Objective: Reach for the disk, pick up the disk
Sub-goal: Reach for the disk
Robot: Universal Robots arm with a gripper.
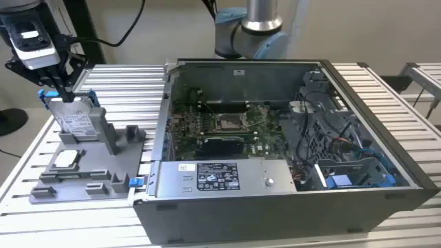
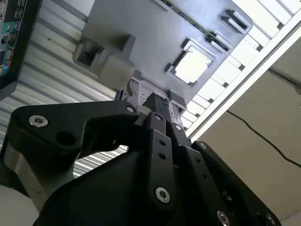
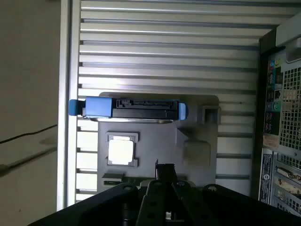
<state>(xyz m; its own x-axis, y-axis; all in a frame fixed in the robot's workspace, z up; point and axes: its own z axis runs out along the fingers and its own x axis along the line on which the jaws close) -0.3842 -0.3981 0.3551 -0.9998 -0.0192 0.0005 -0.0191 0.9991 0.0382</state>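
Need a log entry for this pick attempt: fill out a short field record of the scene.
disk: upright in the grey holder, blue rails on both sides
gripper: at the disk's top edge, on the exterior view's left
chip: flat in a holder recess, apart from the disk
case: open, to the exterior view's right of the holder
table: ribbed metal
task state: disk not lifted out of the holder

Bright, even room light in the exterior view, pale sheen along the ribbed table, soft shade pooling inside the computer case, chip glaring white in the second wrist view, gripper a dark, underlit mass there.
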